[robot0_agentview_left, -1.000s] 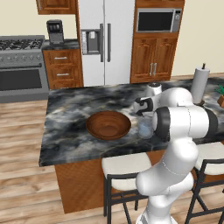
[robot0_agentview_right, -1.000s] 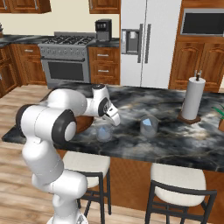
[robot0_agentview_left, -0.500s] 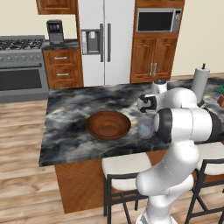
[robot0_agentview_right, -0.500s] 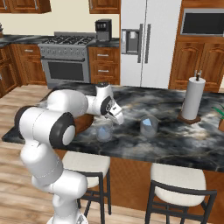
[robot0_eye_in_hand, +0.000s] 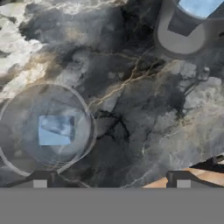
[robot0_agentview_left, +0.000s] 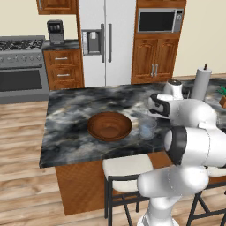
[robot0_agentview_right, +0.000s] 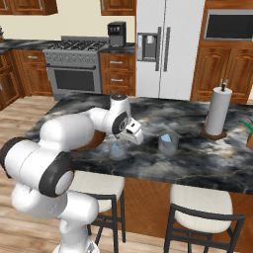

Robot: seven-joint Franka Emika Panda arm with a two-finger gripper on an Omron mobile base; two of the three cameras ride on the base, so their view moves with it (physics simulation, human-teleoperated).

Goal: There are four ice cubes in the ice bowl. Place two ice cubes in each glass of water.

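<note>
I am seeing the counter (robot0_agentview_left: 75,119) showing as black marble veined with grey, white and faint gold streaks. The ice bowl (robot0_agentview_left: 109,126) is glowing a reddish-brown wood tone, darker in its hollow. The nearer glass of water (robot0_eye_in_hand: 46,129) is looking clear with a bluish-grey tint, and the ice cube (robot0_eye_in_hand: 54,130) inside it is showing pale blue fading to whitish. The second glass of water (robot0_eye_in_hand: 188,26) is reading grey with a light blue patch on top. The paper-towel roll (robot0_agentview_right: 218,109) is standing out white on a brown base. The cabinets (robot0_agentview_left: 152,64) are showing warm reddish wood, and the fridge (robot0_agentview_right: 165,49) is reading pale silver-white.
</note>
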